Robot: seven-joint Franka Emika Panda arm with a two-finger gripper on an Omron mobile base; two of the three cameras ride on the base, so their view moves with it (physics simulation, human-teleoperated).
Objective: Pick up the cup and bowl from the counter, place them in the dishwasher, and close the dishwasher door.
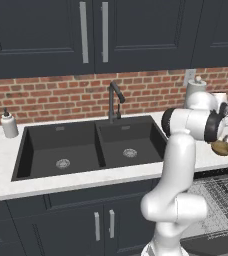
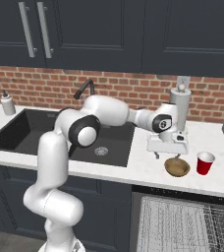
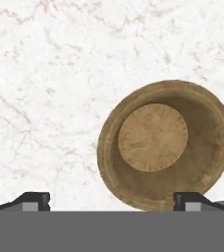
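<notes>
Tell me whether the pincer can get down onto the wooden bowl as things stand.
Probably yes. The pincer hangs open just above the bowl on the counter, with nothing between them. The red cup stands apart to one side, so the way down looks free.

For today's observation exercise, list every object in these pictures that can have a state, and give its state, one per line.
Two-finger gripper: open, empty, above the counter beside the bowl.
Brown wooden bowl: upright, empty, on the white stone counter.
Small red cup: upright on the counter, right of the bowl.
Dishwasher with silvery wire rack: open, rack showing.
Dark upper cabinet doors: shut.
Black sink tap: no water running.
</notes>
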